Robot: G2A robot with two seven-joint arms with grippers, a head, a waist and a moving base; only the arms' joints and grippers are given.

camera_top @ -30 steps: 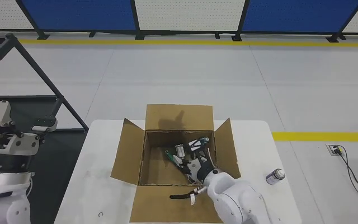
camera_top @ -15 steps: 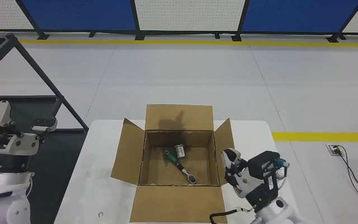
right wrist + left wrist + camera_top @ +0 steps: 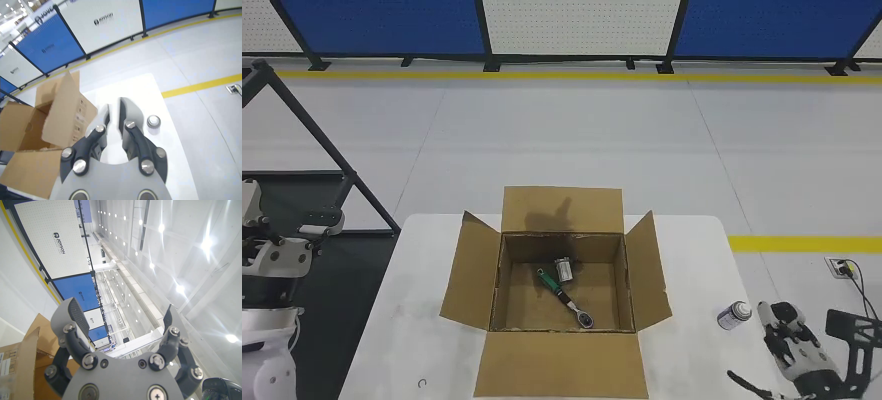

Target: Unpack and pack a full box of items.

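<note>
- Cardboard box (image 3: 562, 365): plain brown, sits mid-table on the white table (image 3: 422, 330), with all 4 flaps folded outward. The near flap lies flat toward the robot and the side flaps angle up.
- Box floor is mostly bare cardboard, with 2 items inside.
- Ratchet wrench (image 3: 564, 296): green grip, metal head, lying diagonally on the box floor with the head toward the robot-side wall.
- Small silvery cylinder (image 3: 564, 268): just beside the wrench's green end, toward the far wall. What it is, I cannot tell.
- Small can (image 3: 733, 315): white body with a dark label, silvery top, upright on the table, outside the box on its right, apart from the right flap.
- Right gripper (image 3: 114, 109): above the table's right part, close to the can and well clear of the box. Jaws are narrow with a slim gap and nothing between them.
- Left gripper (image 3: 122, 311): tilted up toward the ceiling lights, with a box flap beside it. Jaws are spread wide and empty, and the ribbed pads (image 3: 77, 313) are visible.
</note>
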